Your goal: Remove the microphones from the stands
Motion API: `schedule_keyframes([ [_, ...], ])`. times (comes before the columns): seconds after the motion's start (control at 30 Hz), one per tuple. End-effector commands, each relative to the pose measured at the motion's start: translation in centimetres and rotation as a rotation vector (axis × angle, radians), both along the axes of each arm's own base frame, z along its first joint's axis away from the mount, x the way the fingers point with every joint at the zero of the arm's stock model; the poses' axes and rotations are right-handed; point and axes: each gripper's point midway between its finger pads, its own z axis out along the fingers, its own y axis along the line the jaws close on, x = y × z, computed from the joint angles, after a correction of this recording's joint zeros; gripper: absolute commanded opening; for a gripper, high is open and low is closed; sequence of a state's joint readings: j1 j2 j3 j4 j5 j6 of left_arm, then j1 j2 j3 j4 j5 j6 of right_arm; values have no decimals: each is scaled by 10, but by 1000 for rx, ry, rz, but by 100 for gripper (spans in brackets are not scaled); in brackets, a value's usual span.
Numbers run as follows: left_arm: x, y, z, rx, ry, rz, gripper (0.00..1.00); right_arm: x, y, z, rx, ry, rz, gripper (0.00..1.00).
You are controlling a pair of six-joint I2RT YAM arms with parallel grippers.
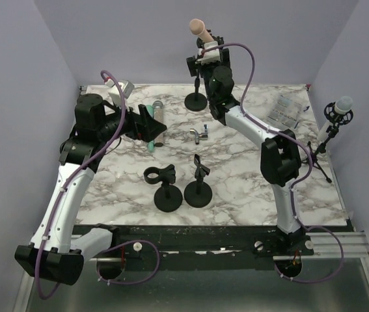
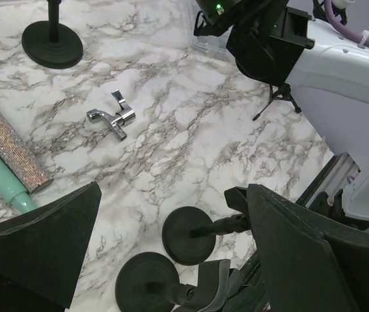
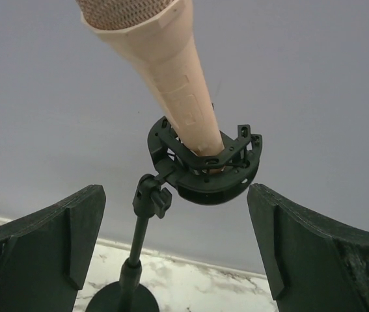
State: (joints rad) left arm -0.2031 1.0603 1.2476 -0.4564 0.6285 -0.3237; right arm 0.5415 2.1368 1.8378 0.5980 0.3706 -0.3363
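Observation:
A peach microphone [image 1: 197, 27] sits tilted in the black shock-mount clip of a stand [image 1: 195, 101] at the back of the marble table. In the right wrist view the microphone [image 3: 164, 71] rises from the clip [image 3: 204, 172]. My right gripper [image 1: 207, 49] is raised at the clip. It is open [image 3: 174, 195], with its fingers to either side of and just below the clip, touching nothing. My left gripper [image 1: 150, 127] is open and empty [image 2: 173, 192] above the table's left middle.
Two empty black stands [image 1: 164, 192] [image 1: 199, 187] stand front centre. A chrome tap [image 1: 199, 134] lies mid-table. A teal microphone [image 2: 2, 182] and a glittery one [image 2: 8, 146] lie by my left gripper. Another microphone on a tripod [image 1: 336, 114] stands at the right edge, next to a plastic bag [image 1: 287, 110].

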Motion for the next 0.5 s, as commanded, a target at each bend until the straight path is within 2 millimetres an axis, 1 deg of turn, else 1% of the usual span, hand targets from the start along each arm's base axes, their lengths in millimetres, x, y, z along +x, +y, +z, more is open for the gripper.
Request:
schedule_keyframes([
  [0.0,5,-2,0,-10,10,-10,98,13,6,21,-26,-111,12,100],
  [0.03,5,-2,0,-8,10,-8,98,16,8,19,-31,-119,15,100],
  [0.07,6,-2,-2,-5,16,-6,98,18,9,23,-31,-135,13,100],
  [0.17,7,-4,-5,-8,33,-15,98,28,10,25,-39,-159,0,100],
  [0.2,7,-5,-5,-12,38,-25,98,30,10,29,-40,-171,-7,100],
  [0.27,7,-7,-6,-17,49,-37,98,35,11,28,-52,-185,-16,100],
  [0.3,7,-8,-7,-17,53,-40,98,37,10,30,-57,-196,-19,100],
  [0.33,8,-8,-8,-15,57,-39,98,41,10,27,-61,-198,-22,100],
  [0.37,9,-8,-9,-13,62,-37,98,43,9,30,-57,-210,-24,100],
  [0.4,10,-8,-11,-11,67,-38,98,48,8,27,-56,-210,-22,100],
  [0.47,12,-8,-14,-8,76,-36,98,55,3,28,-35,-220,-17,100],
])
